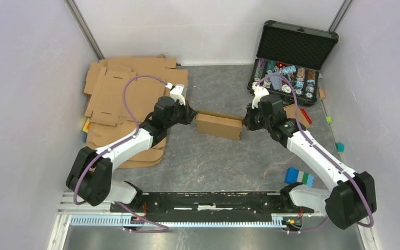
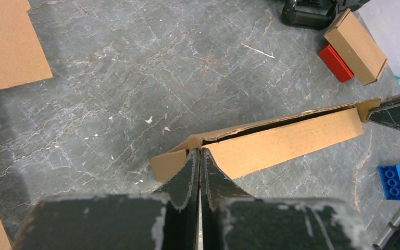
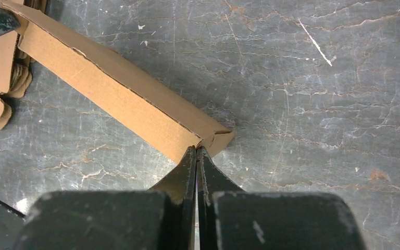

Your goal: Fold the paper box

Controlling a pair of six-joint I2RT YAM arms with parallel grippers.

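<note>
The paper box (image 1: 219, 125) is held above the grey table (image 1: 208, 161), stretched between the two sets of fingers. The left gripper (image 2: 199, 152) has its fingers pressed together, pinching the cardboard edge at the box's near end, and the long wall runs away from the tips towards the other arm. The right gripper (image 3: 196, 150) is closed tight, its tips touching the box's end corner; I cannot tell whether any cardboard sits between them. Flat cardboard blanks (image 1: 120, 88) lie behind the left fingers.
</note>
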